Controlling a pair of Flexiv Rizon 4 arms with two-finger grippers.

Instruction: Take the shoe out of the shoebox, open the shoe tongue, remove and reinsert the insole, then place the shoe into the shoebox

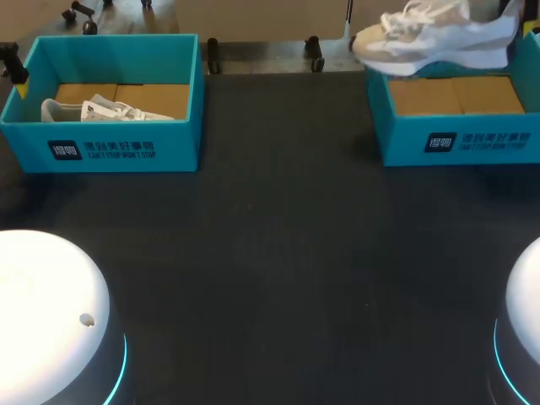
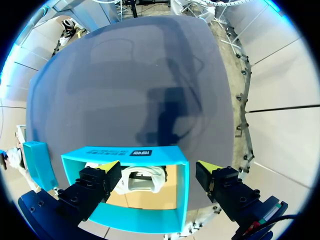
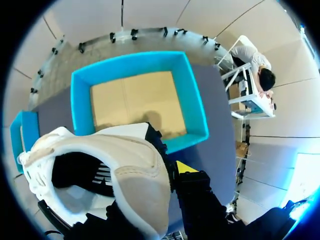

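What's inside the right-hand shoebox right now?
Only bare brown cardboard floor shows inside the right shoebox. The shoe is held above it, not inside. The shoe hides the box's near corner in the right wrist view.

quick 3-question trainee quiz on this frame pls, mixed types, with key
1. True or false: the right box is empty.
2. Multiple choice: the shoe in the right fingers is (A) lying on the table, (B) held in the air, (C) inside the left box.
3. Fill in: the left fingers, facing the left box, are ___.
Key: 1 true; 2 B; 3 open.
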